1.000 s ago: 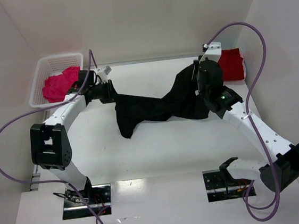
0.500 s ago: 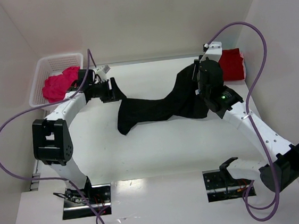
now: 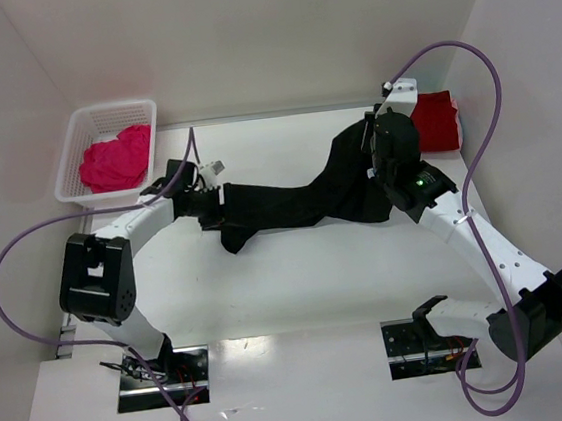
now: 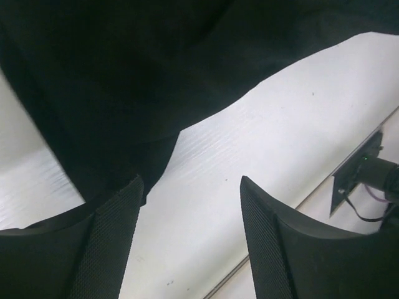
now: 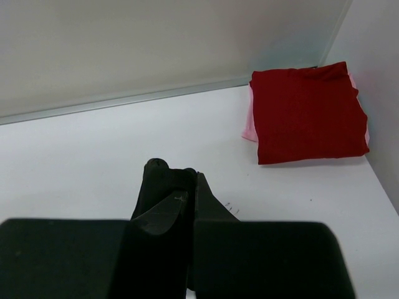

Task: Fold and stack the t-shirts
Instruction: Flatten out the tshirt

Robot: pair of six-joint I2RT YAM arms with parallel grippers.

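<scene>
Right gripper (image 5: 191, 188) pinched, seemingly, the black t-shirt (image 3: 290, 201); left gripper (image 4: 189, 190), jaws apart, needed a square bite on its near corner

White table (image 3: 309, 288), black t-shirt (image 3: 300, 200) across centre, white mesh basket (image 3: 114, 107) at 10 o'clock, folded dark red t-shirt (image 3: 436, 122) at 2 o'clock.

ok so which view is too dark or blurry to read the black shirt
top external: even light, sharp, but the black t-shirt reads as a flat dark shape. left wrist: the shirt is featureless black, the table beside it crisp. right wrist: the right gripper near the lens is dark and soft, the dark red t-shirt behind sharp.
</scene>
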